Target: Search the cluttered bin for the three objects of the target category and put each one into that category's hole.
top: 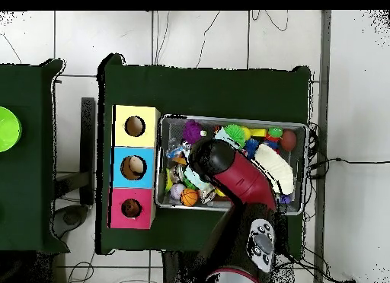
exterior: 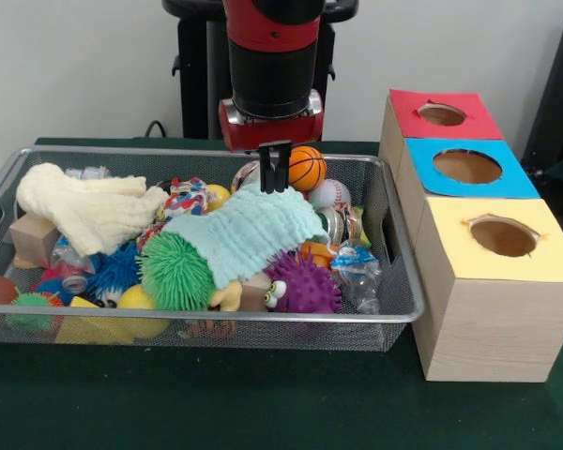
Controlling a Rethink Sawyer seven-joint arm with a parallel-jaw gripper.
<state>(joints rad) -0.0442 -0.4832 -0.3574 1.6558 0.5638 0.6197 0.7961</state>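
One bin point(exterior: 405, 305) of silver wire mesh sits on the green table point(exterior: 263, 403), full of clutter. One arm point(exterior: 272, 56) comes down over its far side, and the gripper point(exterior: 275, 167) hangs at the top of the pale green cloth point(exterior: 249, 239). The two black fingers point(exterior: 268, 169) stand close together with only a thin slit between them and the pale green cloth held (from overhead the arm hides the gripper altogether).

Cloths counted: two, one cream point(exterior: 84, 211) at the left end, one pale green across the middle. Spiky balls counted: one green point(exterior: 175, 272), one purple with eyes point(exterior: 303, 284), one blue point(exterior: 115, 270), and one smaller green-and-orange point(exterior: 28, 309) at the near left corner. Sport balls: one small basketball point(exterior: 307, 167) just right of the gripper, one baseball point(exterior: 329, 194) beside it. One crumpled plastic bottle point(exterior: 357, 272) lies at the right end. One wooden block point(exterior: 33, 239) sits under the cream cloth.

Plush animals: none can be identified with certainty. An orange scrap point(exterior: 316, 251) shows at the green cloth's right edge, too covered to name.

Boxes: one row of three pale wooden sections beside the bin's right end, each with one round hole. The red hole point(exterior: 442, 114) is farthest from the camera, the blue hole point(exterior: 467, 166) is in the middle, and the yellow hole point(exterior: 503, 236) is nearest. In the overhead view something pale shows inside the blue one.
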